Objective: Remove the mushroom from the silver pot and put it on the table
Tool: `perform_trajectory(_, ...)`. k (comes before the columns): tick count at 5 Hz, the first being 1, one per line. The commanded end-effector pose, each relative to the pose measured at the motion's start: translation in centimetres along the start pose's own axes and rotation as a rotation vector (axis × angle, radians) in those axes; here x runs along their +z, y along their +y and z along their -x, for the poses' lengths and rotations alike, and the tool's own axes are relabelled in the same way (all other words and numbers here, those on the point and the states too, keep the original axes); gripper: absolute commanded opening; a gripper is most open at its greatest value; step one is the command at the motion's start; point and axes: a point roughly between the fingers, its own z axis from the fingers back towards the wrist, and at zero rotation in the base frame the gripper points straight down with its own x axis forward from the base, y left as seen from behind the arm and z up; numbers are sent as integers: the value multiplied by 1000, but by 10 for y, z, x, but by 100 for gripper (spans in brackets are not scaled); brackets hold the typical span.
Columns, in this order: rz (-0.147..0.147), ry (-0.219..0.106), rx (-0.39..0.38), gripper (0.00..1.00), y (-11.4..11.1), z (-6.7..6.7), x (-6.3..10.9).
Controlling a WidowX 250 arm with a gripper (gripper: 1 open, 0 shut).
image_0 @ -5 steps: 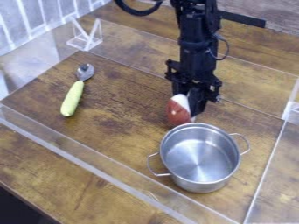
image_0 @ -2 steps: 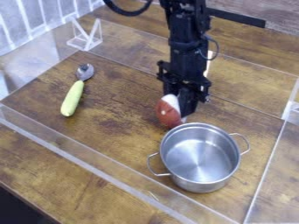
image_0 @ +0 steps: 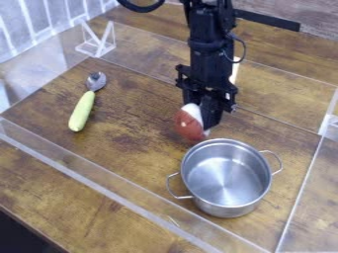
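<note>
The single camera view looks down at an angle on a brown wood-plank tabletop (image_0: 138,104) bordered by clear acrylic walls (image_0: 79,148).

Near the middle, a black arm (image_0: 209,40) reaches down from the top of the frame, its claw (image_0: 199,112) pointing straight down. The claw is clamped on the mushroom (image_0: 193,124): the dark fingers (image_0: 211,107) close on its upper part, where a bit of white stem shows between them, while the red-brown cap hangs below and faces the camera. Whether the cap touches the wood or sits just above it cannot be told from this angle.

The mushroom is outside the pot (image_0: 227,176), just beyond its far-left rim and over bare wood. The pot stands upright in the lower right part of the frame, shiny steel, with one small loop handle at its left and another at its right. Its inside shows only bare metal.

Well to the left lies a spoon (image_0: 86,100) with a yellow-green handle and a metal bowl, flat on the tabletop, the bowl pointing away from the camera. At the far left edge, a small clear acrylic stand (image_0: 95,38) sits by the wall.
</note>
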Motion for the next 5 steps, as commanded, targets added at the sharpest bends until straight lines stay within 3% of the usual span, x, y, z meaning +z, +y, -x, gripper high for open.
perform_trajectory(1,-31,-105,-24,0,-6,-1,53)
perform_trajectory(3,-58,-105,-2,0,48,36,66)
perform_trajectory(4,-56,-84,7,0,72,61,55)
perform_trajectory(5,-35,-75,33,0,76,80,38)
